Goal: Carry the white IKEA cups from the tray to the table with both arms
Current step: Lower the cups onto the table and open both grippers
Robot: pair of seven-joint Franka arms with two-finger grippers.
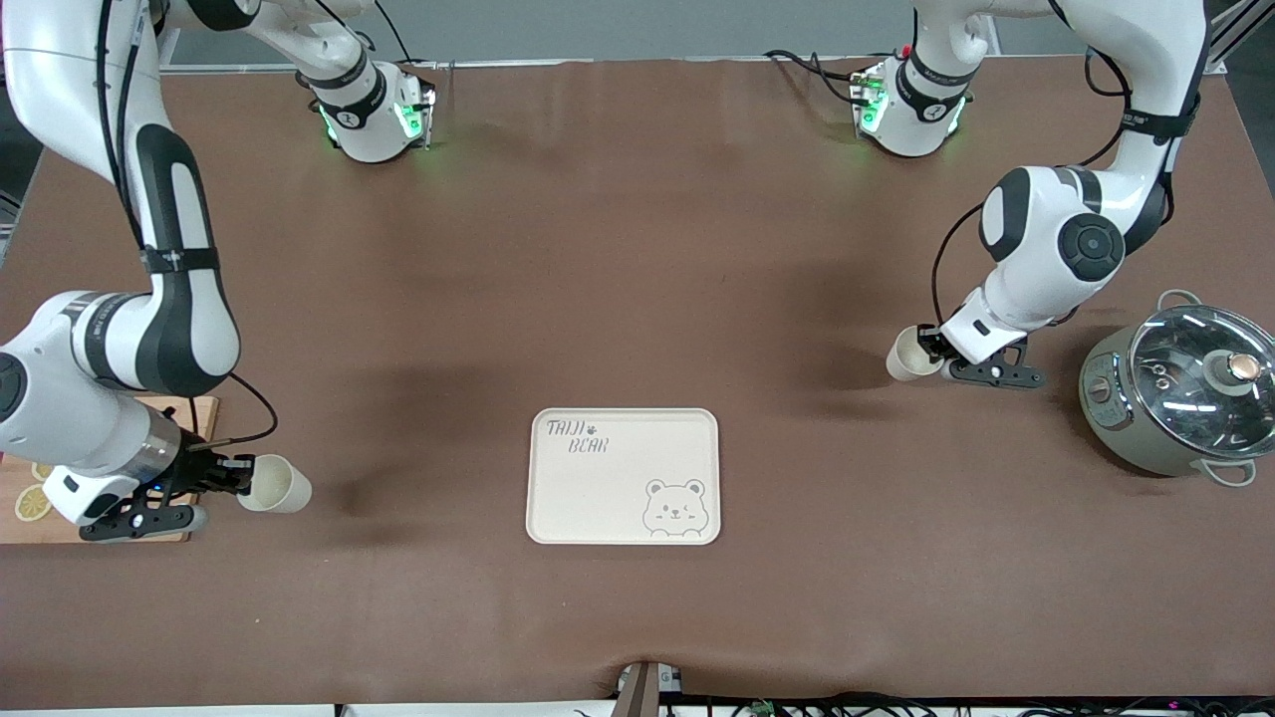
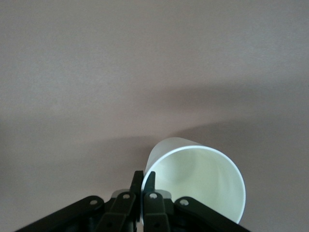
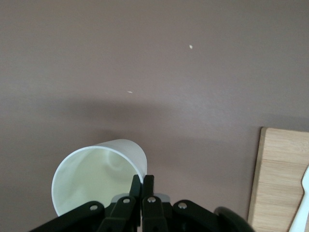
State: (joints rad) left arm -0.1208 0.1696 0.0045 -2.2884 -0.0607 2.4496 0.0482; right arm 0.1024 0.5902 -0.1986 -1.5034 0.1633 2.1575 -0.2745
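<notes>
My left gripper (image 1: 932,346) is shut on the rim of one white IKEA cup (image 1: 909,355), holding it upright above the bare table toward the left arm's end. In the left wrist view the fingers (image 2: 143,181) pinch the cup's wall (image 2: 198,181), one inside and one outside. My right gripper (image 1: 242,477) is shut on the rim of the other white cup (image 1: 278,485), also upright, over the table beside a wooden board. The right wrist view shows the same pinch (image 3: 143,181) on that cup (image 3: 96,176).
A cream bear-printed tray (image 1: 618,498) lies flat mid-table, nearer the front camera, between the two cups. A grey-green pot with a glass lid (image 1: 1185,388) stands at the left arm's end. A wooden board (image 1: 25,528) lies under the right arm; it also shows in the right wrist view (image 3: 280,179).
</notes>
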